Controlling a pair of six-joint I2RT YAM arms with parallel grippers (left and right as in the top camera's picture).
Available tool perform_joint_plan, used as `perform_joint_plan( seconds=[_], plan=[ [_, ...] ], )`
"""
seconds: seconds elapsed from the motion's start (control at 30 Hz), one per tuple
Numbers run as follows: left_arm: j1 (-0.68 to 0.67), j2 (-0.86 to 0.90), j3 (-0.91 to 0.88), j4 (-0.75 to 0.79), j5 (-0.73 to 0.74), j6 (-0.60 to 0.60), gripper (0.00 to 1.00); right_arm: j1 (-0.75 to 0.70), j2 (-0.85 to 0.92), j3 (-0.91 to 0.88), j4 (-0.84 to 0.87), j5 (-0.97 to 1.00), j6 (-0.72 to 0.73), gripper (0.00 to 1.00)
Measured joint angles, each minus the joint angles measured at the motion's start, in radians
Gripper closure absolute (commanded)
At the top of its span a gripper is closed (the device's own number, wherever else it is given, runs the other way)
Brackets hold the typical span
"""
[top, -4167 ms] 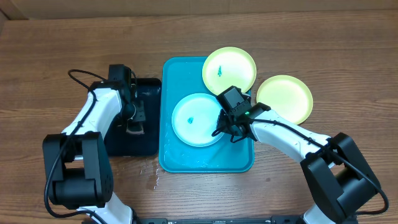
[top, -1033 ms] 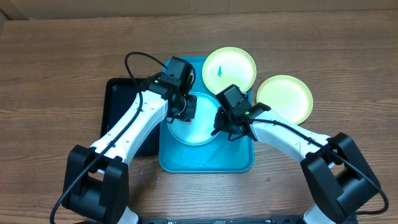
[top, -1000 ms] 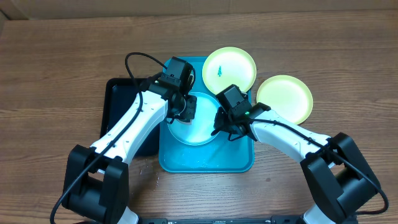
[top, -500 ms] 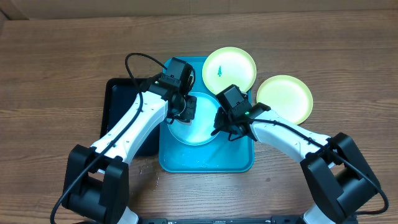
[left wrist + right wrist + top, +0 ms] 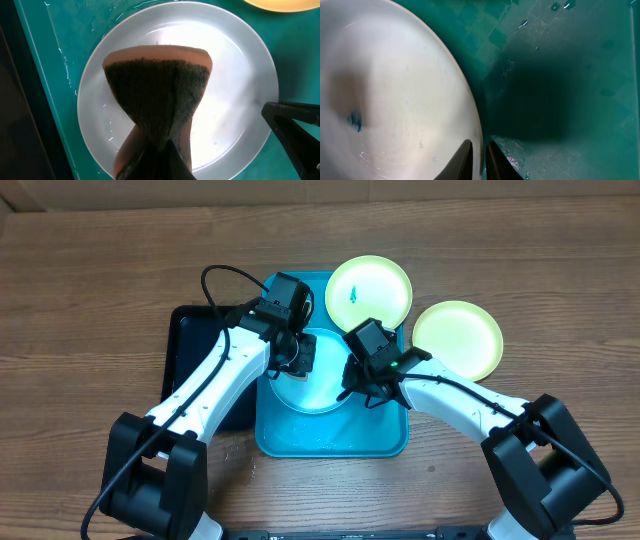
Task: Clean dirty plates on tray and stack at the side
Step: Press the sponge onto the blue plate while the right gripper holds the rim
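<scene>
The light blue plate (image 5: 322,388) lies on the turquoise tray (image 5: 330,435). My left gripper (image 5: 298,358) is shut on a folded orange sponge with a dark scrub face (image 5: 157,85), which is held above the plate. My right gripper (image 5: 357,388) is shut on the plate's right rim, one finger on each side of it (image 5: 479,152). A small teal smudge (image 5: 355,120) shows on the plate (image 5: 400,90). One lime-green plate (image 5: 368,288) with a teal smudge overlaps the tray's far right corner. The other green plate (image 5: 458,338) sits on the table to the right.
A smaller black tray (image 5: 195,380) lies left of the turquoise one, partly under my left arm. Water drops glisten on the turquoise tray floor (image 5: 560,75). Bare wooden table surrounds the trays on all sides.
My left arm has come from the black tray to the light blue plate with the sponge. Over the last second almost nothing moves; my right gripper shifts slightly at the rim.
</scene>
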State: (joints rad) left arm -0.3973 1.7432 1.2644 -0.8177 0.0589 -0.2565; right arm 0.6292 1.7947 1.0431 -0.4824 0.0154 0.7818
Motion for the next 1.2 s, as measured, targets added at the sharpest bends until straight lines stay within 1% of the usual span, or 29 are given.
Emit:
perform_joint_plan(
  seconds=[0.23, 0.33, 0.87, 0.9, 0.97, 1.0, 1.07, 1.1, 1.17, 1.2],
  plan=[
    [0.0, 0.0, 0.0, 0.0, 0.0, 0.0, 0.96, 0.0, 0.01, 0.0, 0.001, 0.001, 0.0, 0.89],
    [0.0, 0.0, 0.0, 0.0, 0.0, 0.0, 0.96, 0.0, 0.011, 0.0, 0.001, 0.003, 0.0, 0.96],
    [0.0, 0.0, 0.0, 0.0, -0.008, 0.0, 0.96, 0.0, 0.013, 0.0, 0.004, -0.002, 0.003, 0.96],
    [0.0, 0.0, 0.0, 0.0, -0.01, 0.0, 0.96, 0.0, 0.013, 0.0, 0.005, -0.004, 0.003, 0.96],
    [0.0, 0.0, 0.0, 0.0, -0.014, 0.0, 0.96, 0.0, 0.013, 0.0, 0.005, -0.005, 0.005, 0.85],
    [0.0, 0.0, 0.0, 0.0, -0.016, 0.0, 0.96, 0.0, 0.013, 0.0, 0.006, -0.008, 0.004, 0.82],
    [0.0, 0.0, 0.0, 0.0, -0.019, 0.0, 0.96, 0.0, 0.016, 0.0, 0.017, -0.008, 0.002, 0.81],
    [0.0, 0.0, 0.0, 0.0, -0.019, 0.0, 0.96, 0.001, 0.017, 0.0, 0.021, -0.007, 0.0, 0.84],
    [0.0, 0.0, 0.0, 0.0, -0.021, 0.0, 0.96, 0.001, 0.017, 0.0, 0.025, -0.002, -0.003, 0.96],
    [0.0, 0.0, 0.0, 0.0, -0.022, 0.0, 0.96, 0.001, 0.017, 0.0, 0.026, 0.001, -0.003, 0.96]
  ],
)
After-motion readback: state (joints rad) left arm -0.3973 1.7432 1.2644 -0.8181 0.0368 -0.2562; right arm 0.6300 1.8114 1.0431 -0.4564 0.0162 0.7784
